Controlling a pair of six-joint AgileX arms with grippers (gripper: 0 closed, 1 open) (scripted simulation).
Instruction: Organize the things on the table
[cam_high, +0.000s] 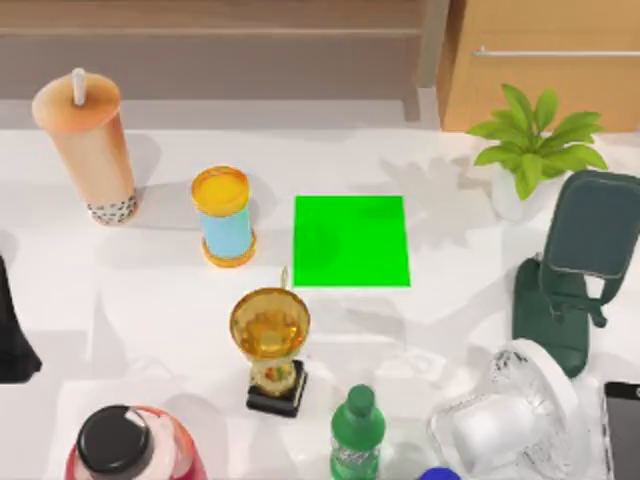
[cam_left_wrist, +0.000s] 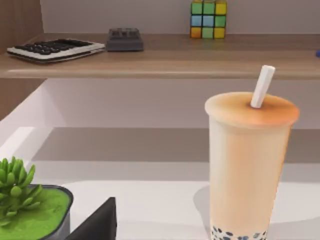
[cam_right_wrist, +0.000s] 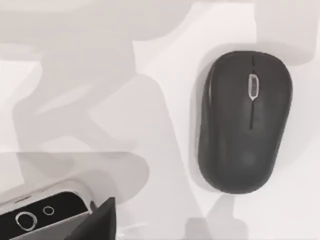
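The tall orange-beige bubble-tea cup (cam_high: 88, 145) with a white straw stands upright at the table's back left; in the left wrist view the cup (cam_left_wrist: 247, 165) is close ahead. The black-framed smartphone (cam_high: 623, 430) lies at the front right edge. In the right wrist view the black oval mouse (cam_right_wrist: 245, 122) rests on the white table (cam_right_wrist: 100, 100), with the phone's end (cam_right_wrist: 42, 215) beside it. My left arm (cam_high: 12, 335) sits at the left edge. A dark part of each gripper (cam_left_wrist: 97, 225) (cam_right_wrist: 97, 220) pokes into its wrist view, touching nothing.
The green mat (cam_high: 350, 240) lies mid-table. Around it stand a yellow-lidded blue can (cam_high: 225, 215), a gold trophy (cam_high: 270, 345), a green bottle (cam_high: 357, 435), a red bottle with a black cap (cam_high: 125, 450), a potted plant (cam_high: 535, 145), a dark green object (cam_high: 575, 270) and a clear fan (cam_high: 510, 410).
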